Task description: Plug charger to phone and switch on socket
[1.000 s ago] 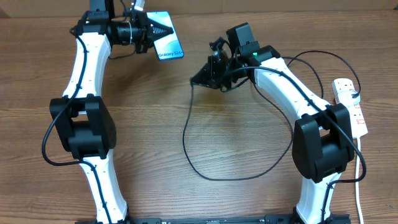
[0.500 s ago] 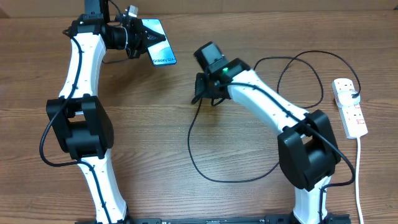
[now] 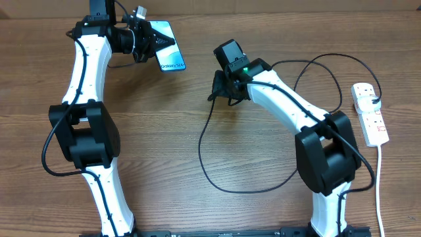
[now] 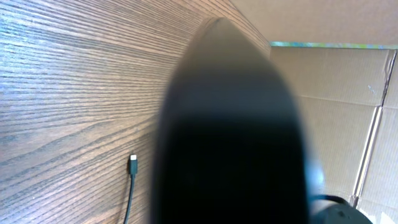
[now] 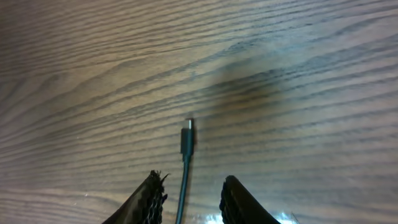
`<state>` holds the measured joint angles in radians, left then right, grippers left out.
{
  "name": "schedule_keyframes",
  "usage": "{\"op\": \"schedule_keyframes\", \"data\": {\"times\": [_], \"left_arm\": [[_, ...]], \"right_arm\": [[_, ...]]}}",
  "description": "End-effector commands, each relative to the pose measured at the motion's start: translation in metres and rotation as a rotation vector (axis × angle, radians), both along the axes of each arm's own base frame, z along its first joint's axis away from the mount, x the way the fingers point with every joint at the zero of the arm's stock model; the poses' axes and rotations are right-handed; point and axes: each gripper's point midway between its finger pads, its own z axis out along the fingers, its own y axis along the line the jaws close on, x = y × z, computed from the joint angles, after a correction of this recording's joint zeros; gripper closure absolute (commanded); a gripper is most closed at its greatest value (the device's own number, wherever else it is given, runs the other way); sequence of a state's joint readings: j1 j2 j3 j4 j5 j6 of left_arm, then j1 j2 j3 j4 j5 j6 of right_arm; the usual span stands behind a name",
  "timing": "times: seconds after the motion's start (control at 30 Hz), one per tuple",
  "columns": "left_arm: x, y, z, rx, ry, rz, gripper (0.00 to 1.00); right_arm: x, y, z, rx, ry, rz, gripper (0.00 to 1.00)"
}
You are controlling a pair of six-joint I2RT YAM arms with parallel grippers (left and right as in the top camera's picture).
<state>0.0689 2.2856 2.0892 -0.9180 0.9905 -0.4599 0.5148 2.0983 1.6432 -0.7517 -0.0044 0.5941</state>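
Since a second ago my right arm has swung inward, and my right pincer (image 5: 189, 199) has let its fingers part. The charger (image 5: 184, 177) lies loose on the table (image 5: 298, 74) between them, its connector tip (image 5: 188, 132) pointing away from the fingers. My left pincer (image 3: 146, 39) has drifted slightly left and stays clamped on the phone (image 3: 170, 54) at the back, just left of the middle. The socket (image 3: 370, 112) sits unmoved near the right edge, well apart from both.
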Motion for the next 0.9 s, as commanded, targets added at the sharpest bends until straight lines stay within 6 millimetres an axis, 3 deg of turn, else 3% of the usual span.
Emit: {"op": "schedule_keyframes", "data": {"times": [0.0,0.5,0.87], "left_arm": [[0.001,0.008,0.012,-0.01,-0.045,-0.006,0.96],[-0.002,0.01,0.01,-0.01,-0.026,-0.004,0.96],[-0.002,0.009,0.01,-0.011,-0.025,-0.005,0.96]], "right_arm": [[-0.001,0.009,-0.018,0.01,0.02,0.036,0.7],[0.005,0.01,-0.034,-0.002,0.014,0.03,0.71],[-0.004,0.026,-0.071,-0.024,0.05,0.066,0.71]]}}
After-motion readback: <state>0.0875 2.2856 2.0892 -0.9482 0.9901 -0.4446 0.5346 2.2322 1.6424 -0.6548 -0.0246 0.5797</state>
